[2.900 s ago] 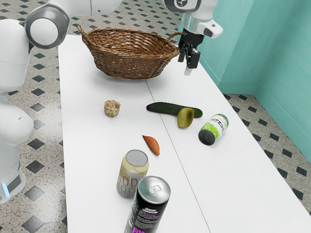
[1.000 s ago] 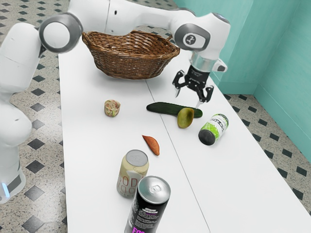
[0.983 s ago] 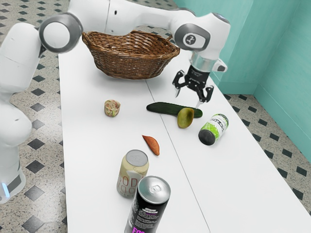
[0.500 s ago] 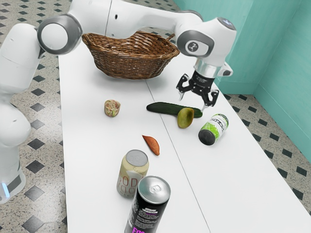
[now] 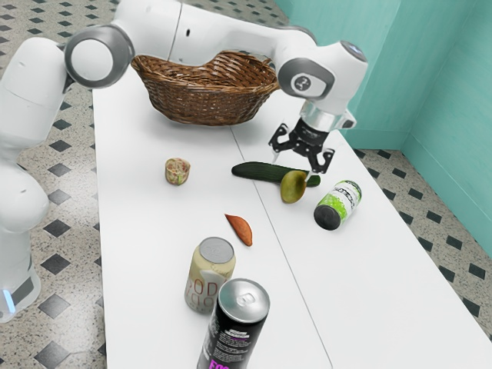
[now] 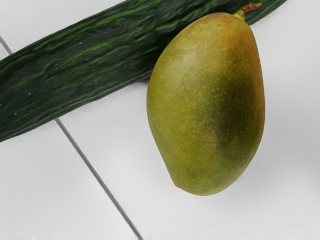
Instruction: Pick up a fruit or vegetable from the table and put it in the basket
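White arm; grey-ringed joint; round dark badge; blue strip.

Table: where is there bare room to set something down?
Bare table lies between the black can and green can, with a smaller patch between the basket and cucumber. Crowded: mango and cucumber, under the open gripper.

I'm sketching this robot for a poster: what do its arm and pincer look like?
The arm is glossy white with smooth, rounded casings and grey rings around its joints. A dark round badge with a pale mark sits near the wrist, and a light-blue strip near the base. The pincer is black, with two jointed fingers.
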{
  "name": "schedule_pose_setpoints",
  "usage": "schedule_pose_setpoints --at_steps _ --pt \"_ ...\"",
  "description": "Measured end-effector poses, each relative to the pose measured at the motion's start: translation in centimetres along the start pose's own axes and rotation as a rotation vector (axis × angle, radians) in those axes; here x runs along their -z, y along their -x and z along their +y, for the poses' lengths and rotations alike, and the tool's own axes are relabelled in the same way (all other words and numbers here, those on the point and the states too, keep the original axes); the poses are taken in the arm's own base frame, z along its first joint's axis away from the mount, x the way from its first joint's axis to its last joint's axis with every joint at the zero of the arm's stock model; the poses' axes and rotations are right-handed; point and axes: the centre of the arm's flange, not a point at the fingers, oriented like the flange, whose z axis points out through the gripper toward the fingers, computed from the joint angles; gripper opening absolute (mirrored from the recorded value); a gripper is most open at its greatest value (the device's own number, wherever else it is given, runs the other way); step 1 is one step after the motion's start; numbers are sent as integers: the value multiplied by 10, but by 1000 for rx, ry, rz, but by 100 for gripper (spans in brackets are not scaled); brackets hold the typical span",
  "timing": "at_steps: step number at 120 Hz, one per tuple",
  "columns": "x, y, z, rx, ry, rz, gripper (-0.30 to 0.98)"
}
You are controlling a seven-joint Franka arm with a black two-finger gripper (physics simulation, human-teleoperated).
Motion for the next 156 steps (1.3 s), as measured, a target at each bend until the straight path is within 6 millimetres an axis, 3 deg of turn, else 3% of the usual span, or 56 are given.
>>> schedule_pose_setpoints --at_steps 45,156 --pt "-16 -20 -8 88 -14 -12 69" --pt "-68 -36 19 93 17 -4 69"
